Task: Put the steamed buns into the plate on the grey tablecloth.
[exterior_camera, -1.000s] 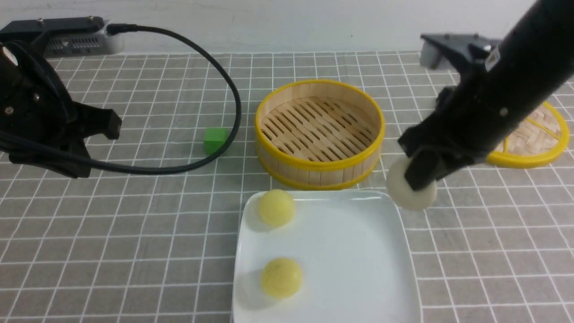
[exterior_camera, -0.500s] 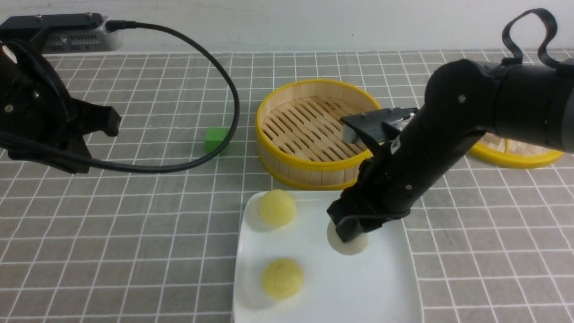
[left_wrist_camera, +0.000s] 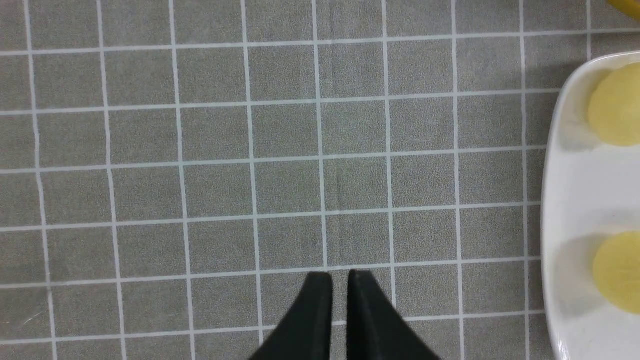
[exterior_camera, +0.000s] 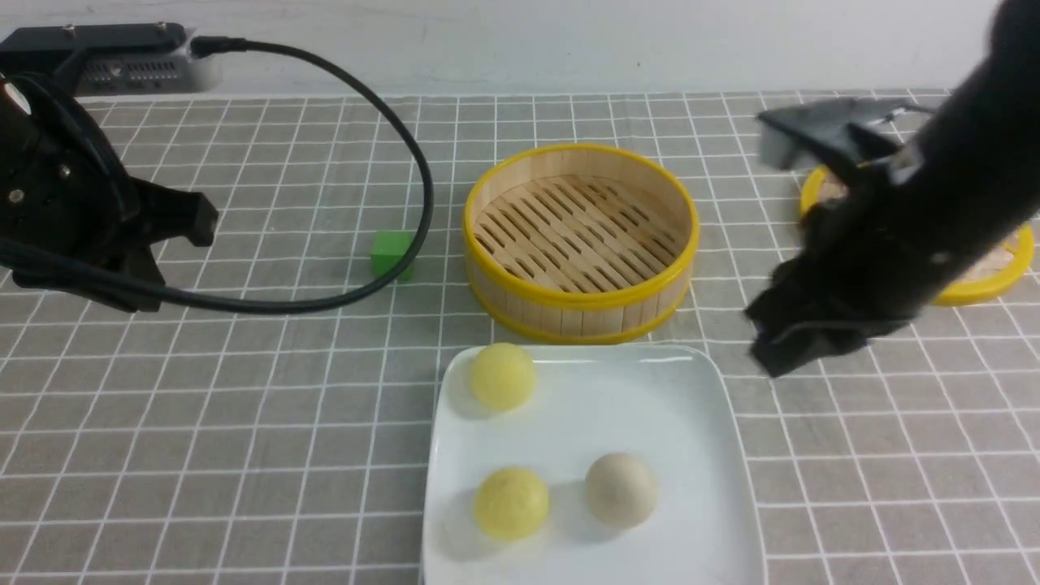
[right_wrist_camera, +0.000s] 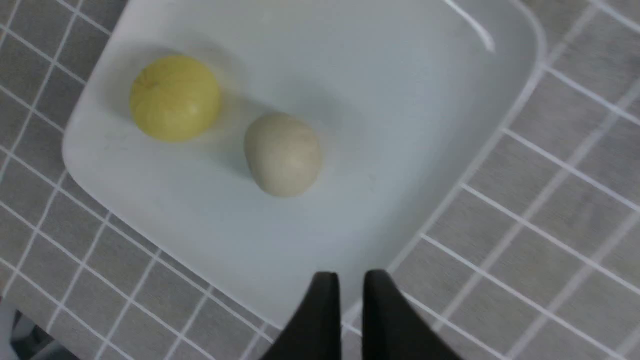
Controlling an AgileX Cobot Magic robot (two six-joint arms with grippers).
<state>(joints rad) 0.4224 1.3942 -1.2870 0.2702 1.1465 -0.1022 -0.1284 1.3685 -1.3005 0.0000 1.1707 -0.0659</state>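
- I see my right claw (exterior_camera: 776, 357) partly open, still closing, and empty (mid-right of the front view).
- The beige bun (exterior_camera: 621, 489) sits on the plate (exterior_camera: 699, 382), lower left of the claw and apart from it.

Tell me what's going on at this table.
Two yellow steamed buns and a beige steamed bun sit on the white square plate. Neither arm holds anything. The right tool hangs partly open, still closing, and empty over the grey tablecloth, off the plate's far right corner. The left tool is shut, over cloth left of the plate. The bamboo steamer basket behind the plate is empty, so the job looks done.
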